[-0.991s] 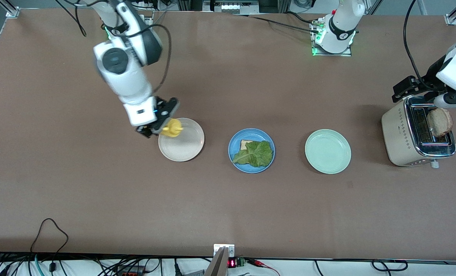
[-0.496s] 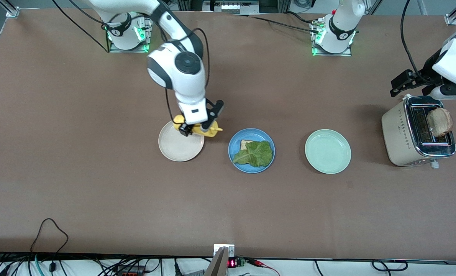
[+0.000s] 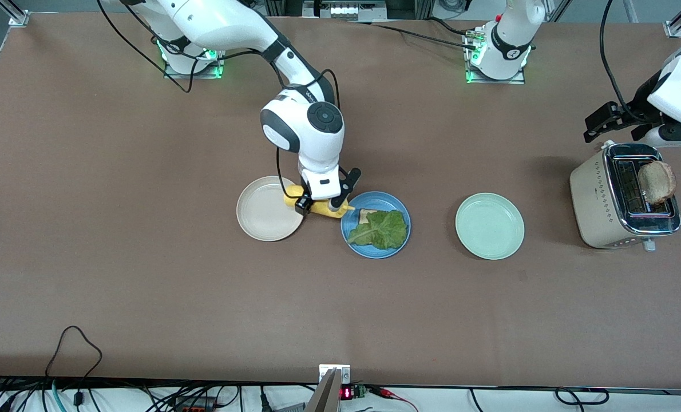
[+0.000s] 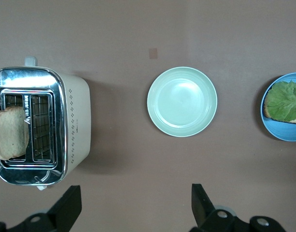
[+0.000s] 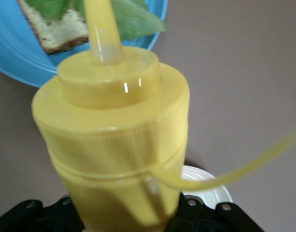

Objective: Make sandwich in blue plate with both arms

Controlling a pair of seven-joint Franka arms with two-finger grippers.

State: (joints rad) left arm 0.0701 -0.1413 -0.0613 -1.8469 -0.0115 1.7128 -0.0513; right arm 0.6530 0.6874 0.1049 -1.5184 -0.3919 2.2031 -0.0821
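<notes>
**Sandwich half-built on the blue plate, mustard bottle carried in**

Sandwich (image 3: 378,228) so far is one bread slice (image 5: 58,33) with a crinkled lettuce leaf (image 3: 381,230) over it, lying in the blue plate (image 3: 400,206) at the middle of the tabletop (image 3: 146,286).

The right end effector (image 3: 321,204) is clenched on a yellow squeeze bottle (image 3: 316,206), held tilted nearly on its side over the gap between the cream-white plate (image 3: 263,214) and the blue plate. The bottle's nozzle (image 5: 102,31) points toward the blue plate, its tip right at the rim on the side toward the right arm's end. In the right wrist view the nozzle lines up with the bread slice's crust and the lettuce edge, and the loose cap tether (image 5: 244,162) curves off to one side.

The left end effector (image 3: 620,120) hangs over the tabletop just beside the toaster (image 3: 598,200), at the left arm's end. Its fingers (image 4: 68,208) are spread wide apart and hold nothing. A second bread slice (image 3: 656,182) stands up out of one toaster slot.

Between the toaster and the blue plate sits the pale mint-green plate (image 3: 489,226), bare. All three plates stand in a row, well apart from the toaster.
</notes>
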